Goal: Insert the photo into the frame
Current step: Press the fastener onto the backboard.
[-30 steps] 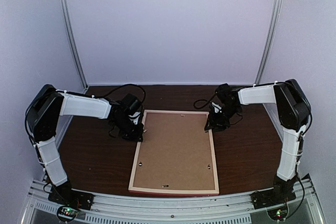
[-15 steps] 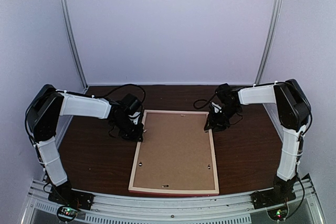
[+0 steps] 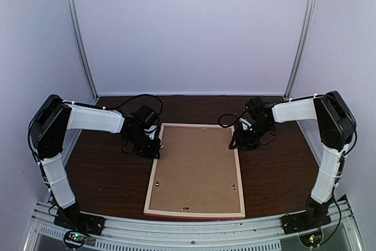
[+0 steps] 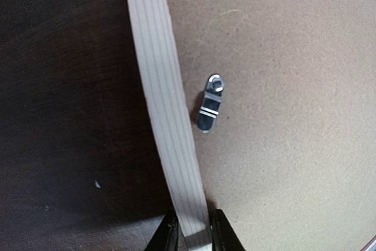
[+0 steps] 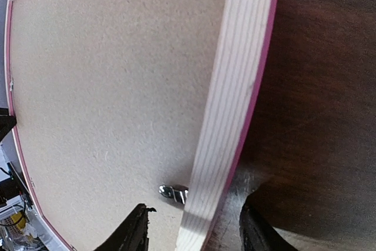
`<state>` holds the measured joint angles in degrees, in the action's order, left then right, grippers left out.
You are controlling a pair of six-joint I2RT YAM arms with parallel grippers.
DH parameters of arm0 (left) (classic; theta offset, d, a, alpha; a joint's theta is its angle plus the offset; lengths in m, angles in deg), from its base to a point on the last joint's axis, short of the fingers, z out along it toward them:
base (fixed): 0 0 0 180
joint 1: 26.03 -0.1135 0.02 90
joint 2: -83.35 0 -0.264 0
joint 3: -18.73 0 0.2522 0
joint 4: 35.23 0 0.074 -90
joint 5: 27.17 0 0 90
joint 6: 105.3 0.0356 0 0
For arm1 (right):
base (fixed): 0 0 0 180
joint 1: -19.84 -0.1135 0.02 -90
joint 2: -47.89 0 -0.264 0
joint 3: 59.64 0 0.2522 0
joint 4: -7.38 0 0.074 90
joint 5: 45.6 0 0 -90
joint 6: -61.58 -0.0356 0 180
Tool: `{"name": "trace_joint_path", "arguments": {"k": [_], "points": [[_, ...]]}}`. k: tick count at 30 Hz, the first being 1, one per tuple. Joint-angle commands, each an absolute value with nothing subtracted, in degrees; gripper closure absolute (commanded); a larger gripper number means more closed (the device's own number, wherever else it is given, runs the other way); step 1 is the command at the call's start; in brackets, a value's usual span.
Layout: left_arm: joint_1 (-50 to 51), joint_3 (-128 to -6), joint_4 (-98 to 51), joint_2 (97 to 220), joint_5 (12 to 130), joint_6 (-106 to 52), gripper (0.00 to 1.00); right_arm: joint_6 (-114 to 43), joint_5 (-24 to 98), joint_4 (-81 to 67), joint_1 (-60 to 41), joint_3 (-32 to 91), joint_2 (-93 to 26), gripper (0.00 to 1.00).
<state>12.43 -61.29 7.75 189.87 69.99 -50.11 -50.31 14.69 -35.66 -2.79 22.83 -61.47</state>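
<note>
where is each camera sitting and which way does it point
Top: high behind the arm bases, looking down at the table and the frame lying back up; left arm and right arm show whole.
Left wrist: on the left arm, looking down the frame's left edge; left pincer clamps it.
Right wrist: looking along the right edge; right pincer straddles it, open.
Shared: all three show the brown backing board and the pale edge.

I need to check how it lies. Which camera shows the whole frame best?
The top view: the frame lies back-up, all four sides visible. The left wrist view shows only part of the backing board and a pale strip of its edge pinched in the left gripper; the right wrist view shows one side and backing board inside the open right gripper.
</note>
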Motion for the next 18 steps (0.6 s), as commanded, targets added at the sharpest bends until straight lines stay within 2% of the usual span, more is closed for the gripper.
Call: {"name": "trace_joint_path", "arguments": {"k": [1, 14, 18], "points": [[13.0, -60.8, 5.4, 190.6, 73.3, -49.3, 0.80, -49.3, 19.5, -40.2, -3.2, 19.0, -59.3, 0.47], [13.0, -61.2, 5.3, 190.8, 73.5, -49.4, 0.80, -52.7, 21.2, -37.7, -7.1, 12.7, -55.7, 0.55], [13.0, -61.3, 5.0, 191.2, 73.7, -49.5, 0.80, -52.9, 20.8, -36.9, -8.1, 13.1, -56.6, 0.60]]}}
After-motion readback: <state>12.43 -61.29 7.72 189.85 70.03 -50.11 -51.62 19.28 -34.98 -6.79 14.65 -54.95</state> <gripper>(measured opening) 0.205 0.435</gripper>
